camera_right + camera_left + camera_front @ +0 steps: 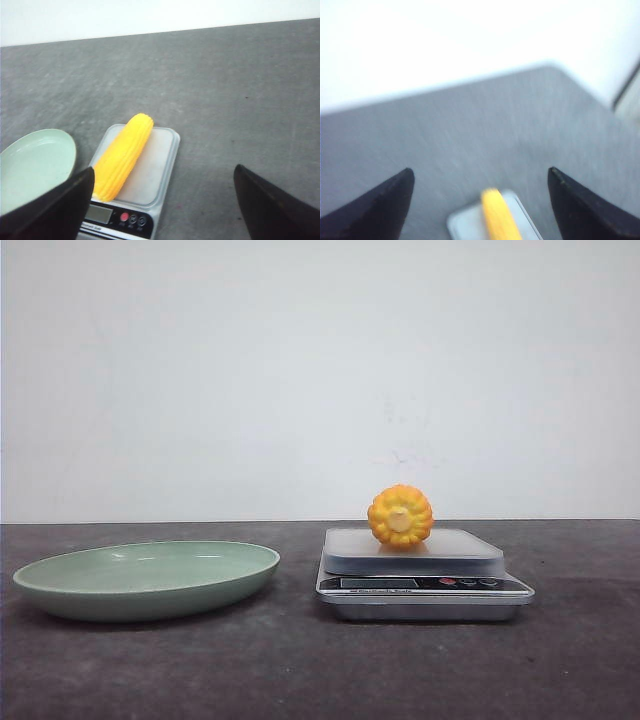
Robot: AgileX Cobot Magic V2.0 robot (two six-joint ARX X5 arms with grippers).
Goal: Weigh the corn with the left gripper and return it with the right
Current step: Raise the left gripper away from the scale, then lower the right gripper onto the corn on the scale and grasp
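Observation:
The orange-yellow corn (400, 517) lies on the platform of the silver kitchen scale (424, 570), its pale core end facing the front camera. In the right wrist view the corn (122, 156) lies lengthwise on the scale (145, 175). My right gripper (162, 175) is open and empty, above and short of the scale. The blurred left wrist view shows the corn (498, 216) on the scale (465, 222) below my left gripper (480, 175), which is open and empty. Neither gripper shows in the front view.
An empty pale green plate (147, 578) sits on the dark table left of the scale; its edge shows in the right wrist view (35, 165). A white wall stands behind the table.

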